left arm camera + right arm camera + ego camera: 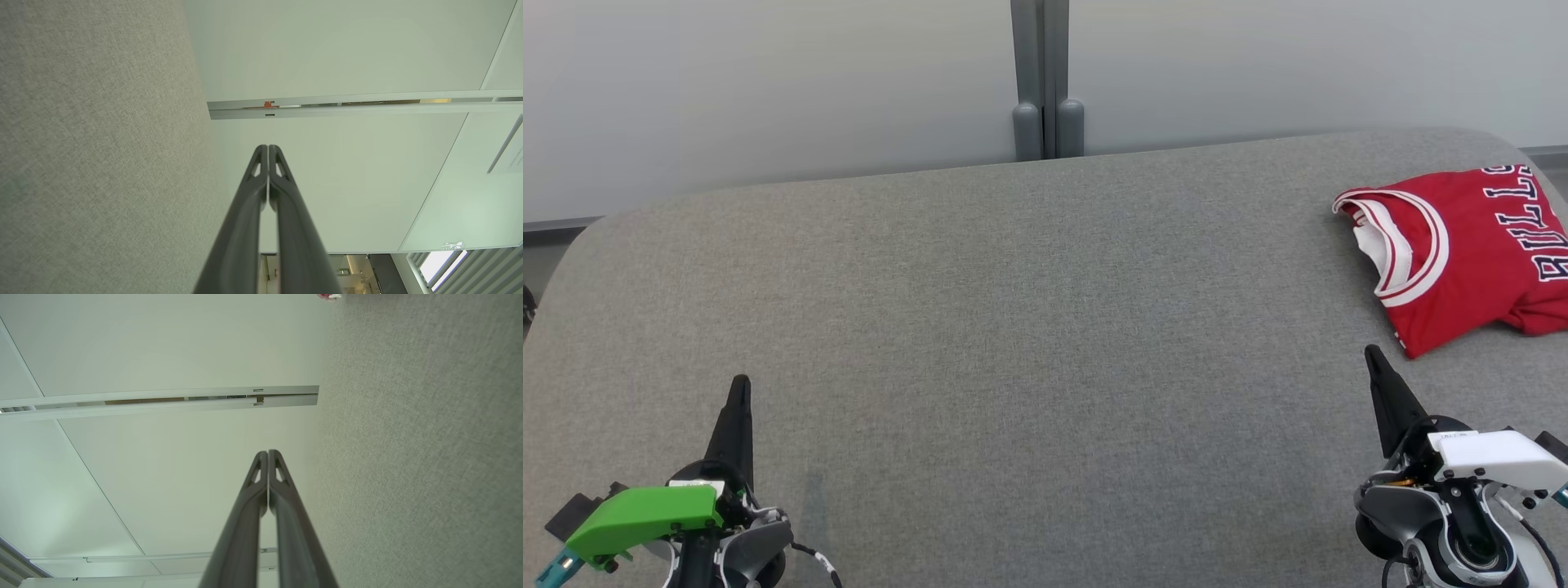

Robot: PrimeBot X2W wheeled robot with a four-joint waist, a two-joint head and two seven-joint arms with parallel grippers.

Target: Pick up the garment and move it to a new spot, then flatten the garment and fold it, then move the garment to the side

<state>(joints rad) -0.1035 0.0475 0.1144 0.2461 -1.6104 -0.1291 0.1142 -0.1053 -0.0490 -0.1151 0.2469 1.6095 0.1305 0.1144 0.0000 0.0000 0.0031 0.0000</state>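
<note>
The garment (1470,249) is a red jersey with white trim and dark lettering, lying folded at the far right of the grey fabric table (1013,327); its right part runs past the head view's edge. A sliver of the garment (327,296) shows at the top of the right wrist view. My right gripper (1374,353) is shut and holds nothing, its tip a short way in front of the jersey's near corner. At the lower left my left gripper (740,382) is shut and holds nothing, far from the jersey. Both wrist views show fingertips pressed together: left gripper (268,148), right gripper (268,452).
A pale wall with a grey vertical post (1045,77) stands behind the table's far edge. The table's corners are rounded. The wide grey cloth between the two grippers is bare.
</note>
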